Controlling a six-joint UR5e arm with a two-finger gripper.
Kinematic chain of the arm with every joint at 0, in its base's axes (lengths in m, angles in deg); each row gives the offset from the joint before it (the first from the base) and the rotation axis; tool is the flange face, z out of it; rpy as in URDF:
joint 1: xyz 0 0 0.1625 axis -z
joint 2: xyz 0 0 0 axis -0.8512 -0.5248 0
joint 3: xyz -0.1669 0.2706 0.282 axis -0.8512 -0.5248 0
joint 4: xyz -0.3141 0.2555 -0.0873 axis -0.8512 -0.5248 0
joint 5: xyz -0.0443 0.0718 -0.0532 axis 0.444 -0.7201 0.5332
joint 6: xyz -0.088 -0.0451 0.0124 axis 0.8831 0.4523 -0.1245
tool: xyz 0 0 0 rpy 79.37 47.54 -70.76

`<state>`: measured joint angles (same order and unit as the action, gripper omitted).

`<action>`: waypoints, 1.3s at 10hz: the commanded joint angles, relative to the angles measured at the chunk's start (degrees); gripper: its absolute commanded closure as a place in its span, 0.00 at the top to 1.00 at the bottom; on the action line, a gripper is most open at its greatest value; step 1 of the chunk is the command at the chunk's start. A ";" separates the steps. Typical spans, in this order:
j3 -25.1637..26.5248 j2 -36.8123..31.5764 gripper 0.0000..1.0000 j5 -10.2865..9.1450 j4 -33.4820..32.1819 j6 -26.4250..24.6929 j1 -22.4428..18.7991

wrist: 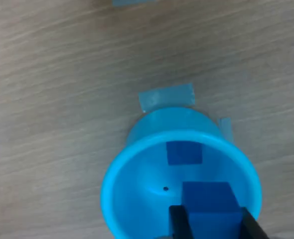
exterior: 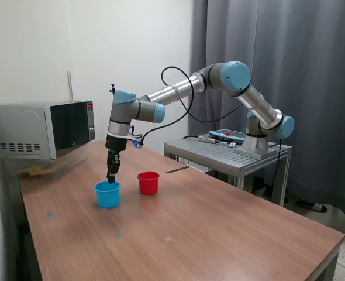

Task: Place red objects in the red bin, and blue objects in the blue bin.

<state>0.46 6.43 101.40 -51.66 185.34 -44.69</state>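
Note:
The light-blue bin (exterior: 107, 196) stands on the wooden table, with the red bin (exterior: 148, 183) just to its right in the exterior view. My gripper (exterior: 110, 175) hangs straight down over the blue bin's mouth. In the wrist view the gripper (wrist: 214, 226) is shut on a dark blue cube (wrist: 209, 201), held between two black fingers (wrist: 179, 224) above the blue bin's rim (wrist: 137, 149). A second dark blue cube (wrist: 184, 153) lies inside the bin. No red cubes are in view.
A microwave (exterior: 44, 129) stands at the table's back on the exterior view's left. The arm's metal stand (exterior: 231, 153) is behind the table on the right. Pieces of blue tape (wrist: 167, 97) are stuck on the tabletop beside the blue bin.

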 commanded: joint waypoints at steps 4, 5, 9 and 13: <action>-0.04 0.16 1.00 -0.04 -1.18 0.26 -0.03; 0.04 0.17 1.00 -0.04 -1.18 0.26 -0.03; 3.88 -2.80 1.00 0.40 0.91 2.36 -0.12; 20.75 -23.85 1.00 0.40 9.42 4.65 1.46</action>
<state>15.62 -8.72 101.87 -45.81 189.54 -43.73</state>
